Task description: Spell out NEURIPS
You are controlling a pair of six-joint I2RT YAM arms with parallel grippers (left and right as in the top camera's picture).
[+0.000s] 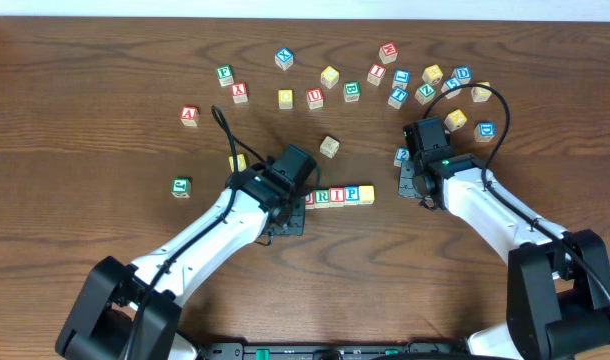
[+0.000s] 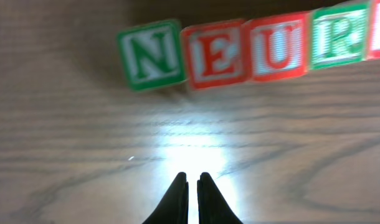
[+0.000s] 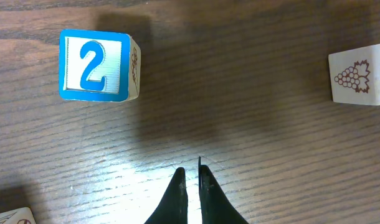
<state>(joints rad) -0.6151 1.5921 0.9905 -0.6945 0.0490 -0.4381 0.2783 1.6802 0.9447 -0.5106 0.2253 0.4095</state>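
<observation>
– Jaws first: how do the left jaws stand?
– Pressed together, nothing between them. The black fingertips [image 2: 179, 190] point at bare wood with a bright glare patch just ahead.
– And the right jaws?
– All but together, a hairline between the tips, pinching nothing, over bare wood too.
– What lies underneath?
– A dark brown surface [image 1: 85, 110] with long wood grain. From overhead, a pale strip [image 1: 485, 8] runs beyond its far edge; I cannot tell what it is.
– Where is the word relative to the left jaws?
– Straight ahead, apart from the tips, in one row: green N [image 2: 151, 55], red E [image 2: 216, 55], red U [image 2: 278, 48], green R [image 2: 341, 38] packed side by side, the N slightly askew. Then red I [image 1: 339, 195], blue P [image 1: 352, 194], and a yellow-faced cube [image 1: 366, 193] at the right end, its letter too small to read. From overhead the left arm [image 1: 205, 235] covers the N and E.
– And by the right jaws?
– A blue-bordered cube with a 2 [image 3: 95, 65] ahead and leftward, a cube with a grape picture [image 3: 361, 74] at the right edge, both apart from the tips. The row ends near the right arm [image 1: 485, 205], on its left, not touching. Loose letter cubes [image 1: 330, 75] scatter over the far half of the surface.
</observation>
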